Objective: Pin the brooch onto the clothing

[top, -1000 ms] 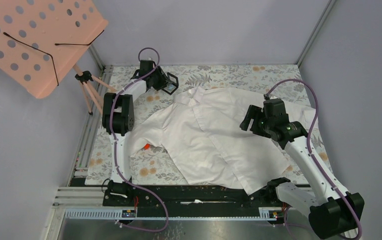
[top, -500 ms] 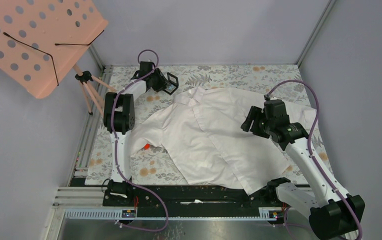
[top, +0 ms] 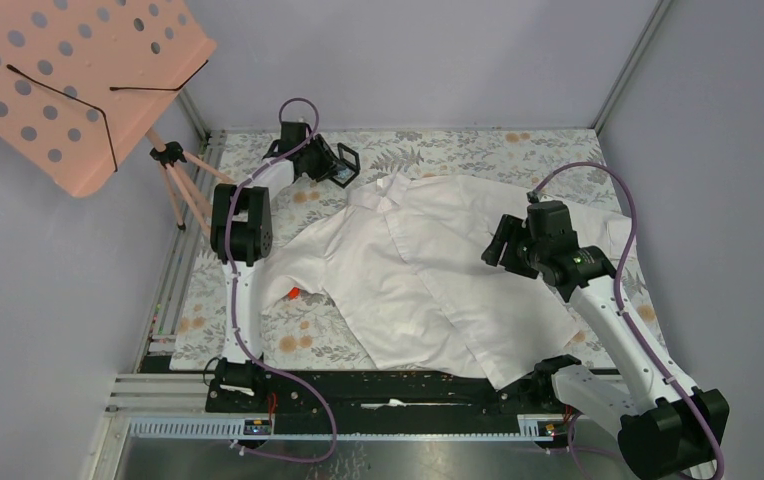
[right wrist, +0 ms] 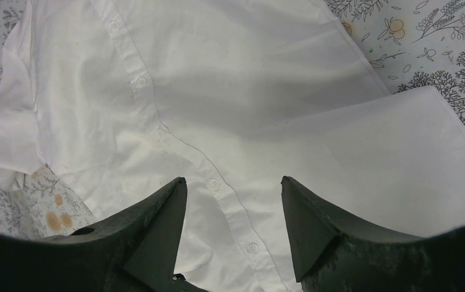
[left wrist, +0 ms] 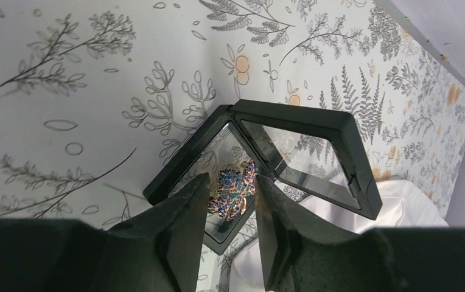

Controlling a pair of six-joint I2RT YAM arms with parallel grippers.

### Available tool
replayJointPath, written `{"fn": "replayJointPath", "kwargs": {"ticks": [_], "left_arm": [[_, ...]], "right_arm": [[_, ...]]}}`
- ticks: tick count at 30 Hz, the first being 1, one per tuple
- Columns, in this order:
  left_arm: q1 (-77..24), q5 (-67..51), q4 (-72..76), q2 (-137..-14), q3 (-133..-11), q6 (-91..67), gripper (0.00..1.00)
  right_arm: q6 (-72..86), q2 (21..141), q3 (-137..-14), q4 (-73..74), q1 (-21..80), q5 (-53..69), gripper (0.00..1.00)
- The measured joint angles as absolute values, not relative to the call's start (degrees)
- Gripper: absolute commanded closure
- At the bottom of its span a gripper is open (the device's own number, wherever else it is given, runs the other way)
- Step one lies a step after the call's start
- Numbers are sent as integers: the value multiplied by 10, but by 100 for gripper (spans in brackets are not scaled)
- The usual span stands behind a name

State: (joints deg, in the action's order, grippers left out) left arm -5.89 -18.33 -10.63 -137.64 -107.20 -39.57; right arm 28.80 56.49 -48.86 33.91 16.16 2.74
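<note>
I am watching the left gripper (left wrist: 231, 184) reaching down at the far left of the desk (left wrist: 66, 73), into the open black case (left wrist: 315, 115). Its fingers are part open on both sides of the brooch (left wrist: 236, 188). The brooch is sitting inside the case, which is lying just beside the collar of the white shirt (right wrist: 230, 73). The shirt is lying spread out, buttoned front up, across the middle and right of the desk. The right gripper (right wrist: 233, 182) is hovering over the shirt's row of buttons, its jaws standing apart with nothing between them.
</note>
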Motion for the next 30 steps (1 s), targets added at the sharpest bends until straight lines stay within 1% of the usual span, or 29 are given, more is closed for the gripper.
{"fn": "replayJointPath", "kwargs": {"ticks": [2, 9, 13, 23, 30], "left_arm": [[-58, -192, -106, -1387, -1085, -396, 62], [-55, -204, -103, -1390, -1084, -395, 73], [-54, -207, -93, -1390, -1074, -395, 76], [-52, -221, -84, -1390, -1073, -395, 78], [-50, -245, -63, -1390, -1072, -396, 75]], "right_arm": [[288, 565, -488, 339, 162, 28, 35], [288, 573, -485, 339, 162, 41, 36], [288, 576, -484, 338, 162, 42, 36], [288, 582, -484, 337, 162, 42, 36], [288, 585, -484, 338, 162, 42, 36]]}}
